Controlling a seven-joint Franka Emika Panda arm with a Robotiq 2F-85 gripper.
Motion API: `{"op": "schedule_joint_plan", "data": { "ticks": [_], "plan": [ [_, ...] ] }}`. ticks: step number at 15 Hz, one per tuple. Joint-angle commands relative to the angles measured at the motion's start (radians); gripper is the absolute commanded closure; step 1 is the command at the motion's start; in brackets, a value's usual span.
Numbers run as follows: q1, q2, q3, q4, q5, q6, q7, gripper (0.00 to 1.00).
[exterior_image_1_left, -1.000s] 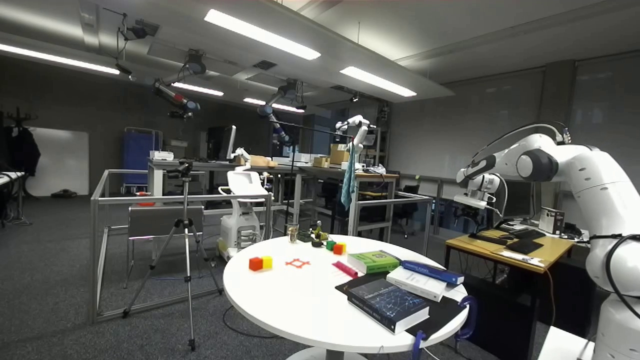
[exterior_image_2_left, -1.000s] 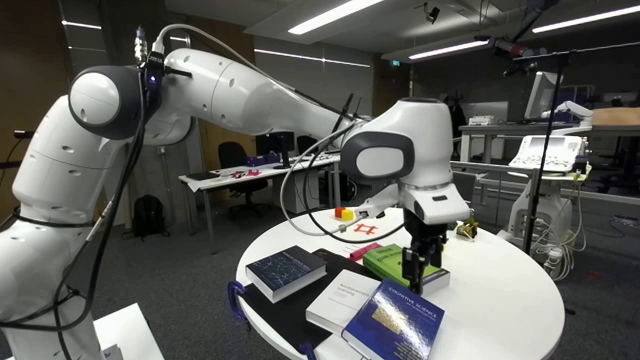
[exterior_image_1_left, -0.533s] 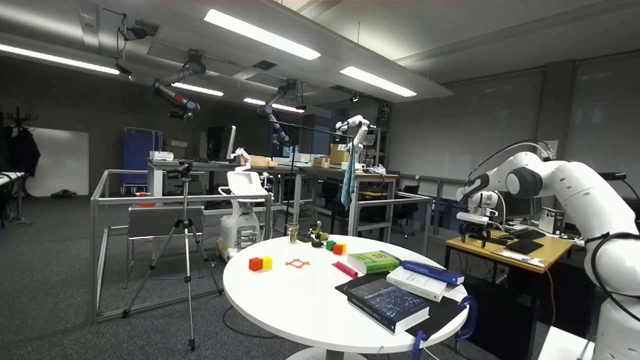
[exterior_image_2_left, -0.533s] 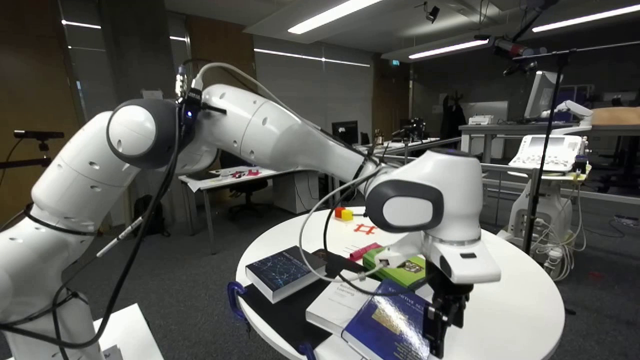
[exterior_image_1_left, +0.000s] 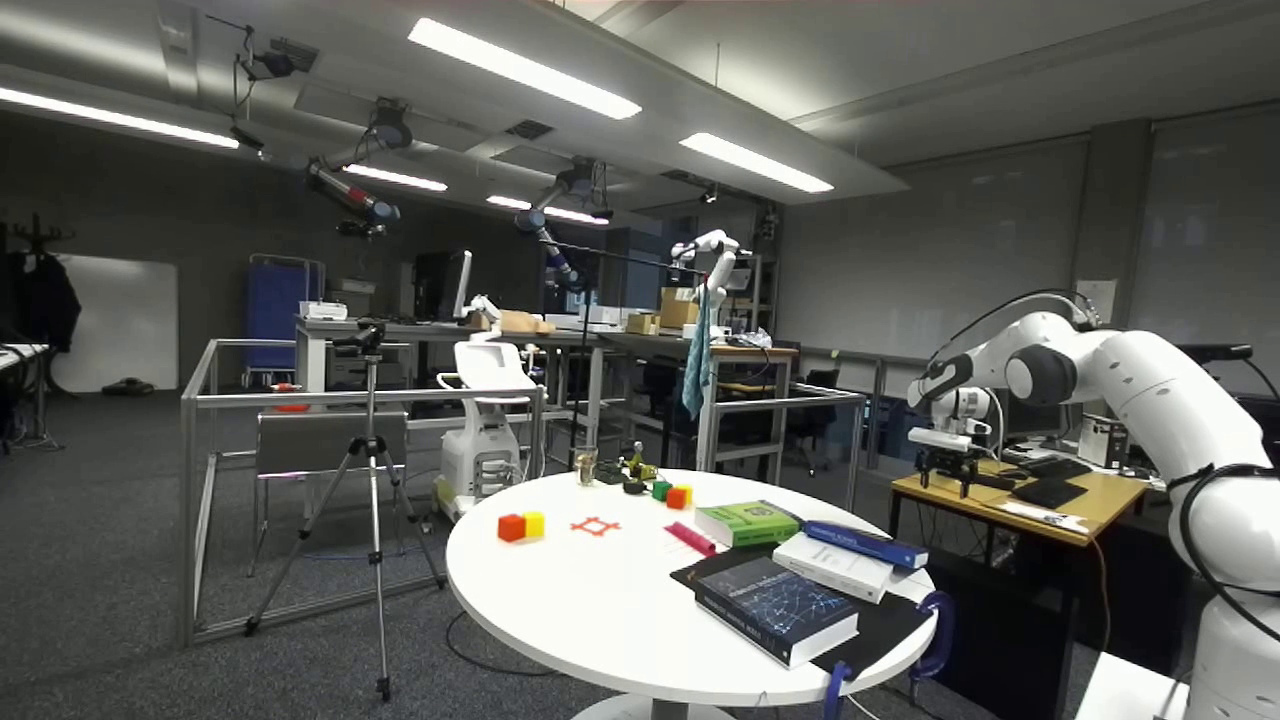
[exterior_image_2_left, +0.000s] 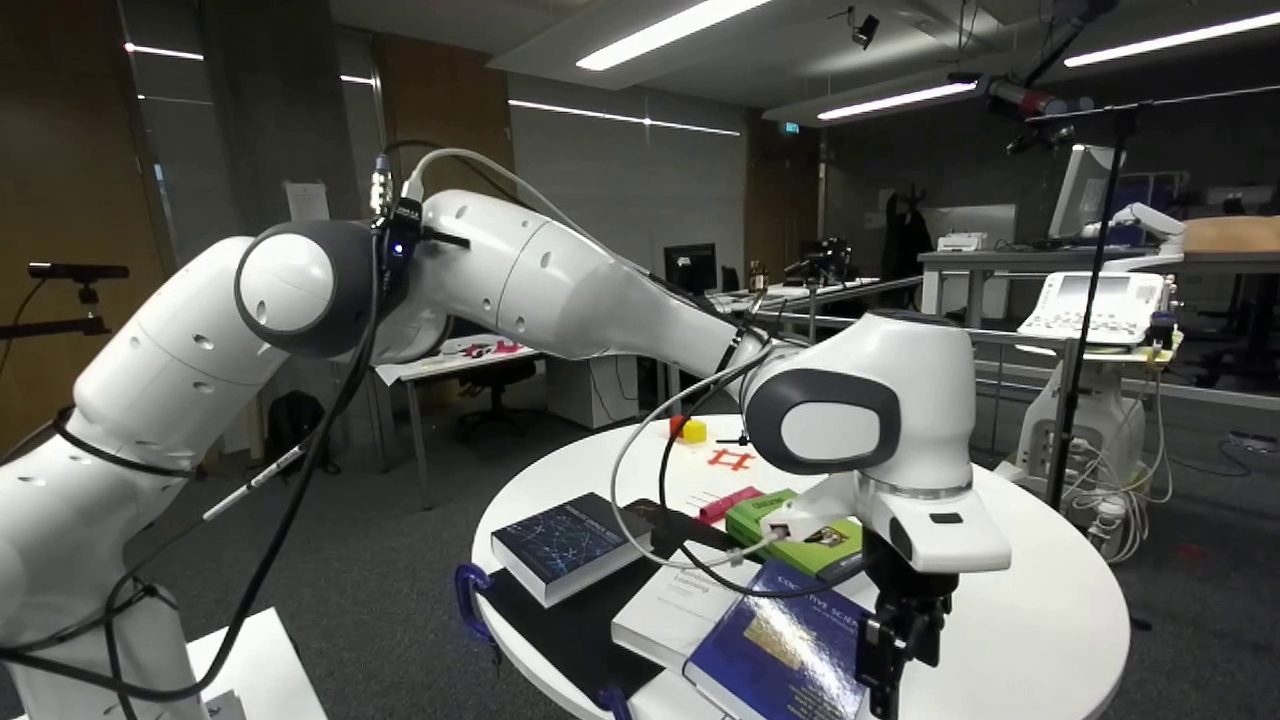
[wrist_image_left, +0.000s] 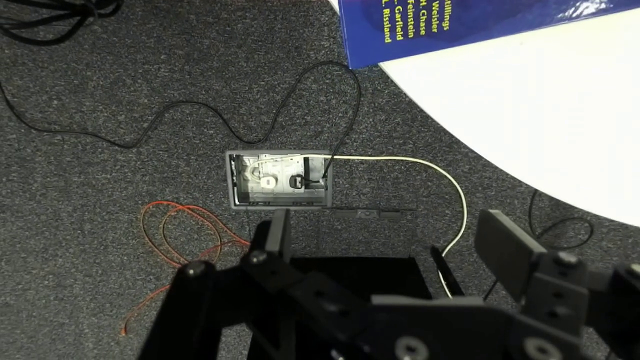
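Hanging fingers-down, the gripper (wrist_image_left: 385, 227) has its jaws spread wide w/ nothing btwn them; the wrist view shows carpet (wrist_image_left: 100, 175) through the gap, so I'd put it out past the rim of the round white table (wrist_image_left: 525, 110). Nearest is the blue Cognitive Science textbook (exterior_image_2_left: 790, 645) at the table edge, not touched AFAICT. It laps onto the white Reinforcement Learning book (exterior_image_2_left: 685, 602), which seems to prop that side up, & one corner looks to overhang the rim. The navy network-cover textbook (exterior_image_2_left: 570, 540) sits partly on a black mat (exterior_image_2_left: 580, 630); purple C-clamps (exterior_image_1_left: 946, 632) bite the rim there, prob. to keep the mat from sliding. Below, a floor socket box (wrist_image_left: 280, 197) stands uncovered, presumably to give the white plug (wrist_image_left: 268, 182) & black plug (wrist_image_left: 296, 182) room.
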Motion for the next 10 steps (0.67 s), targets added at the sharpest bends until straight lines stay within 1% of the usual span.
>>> {"op": "schedule_joint_plan", "data": {
  "ticks": [1, 2, 4, 6, 7, 10],
  "plan": [
    [0.006, -0.014, 0.002, -0.035, -0.006, 0.021, -0.024, 0.0],
    [0.008, -0.022, 0.014, -0.064, -0.003, 0.041, -0.058, 0.0],
    [0.019, -0.03, 0.021, -0.1, -0.019, 0.031, -0.109, 0.0],
    [0.018, -0.03, 0.044, -0.125, -0.014, 0.045, -0.197, 0.0],
    [0.027, -0.024, 0.043, -0.131, -0.029, 0.052, -0.227, 0.0],
    [0.026, -0.012, 0.066, -0.126, -0.035, 0.038, -0.342, 0.0]
  ]
}}
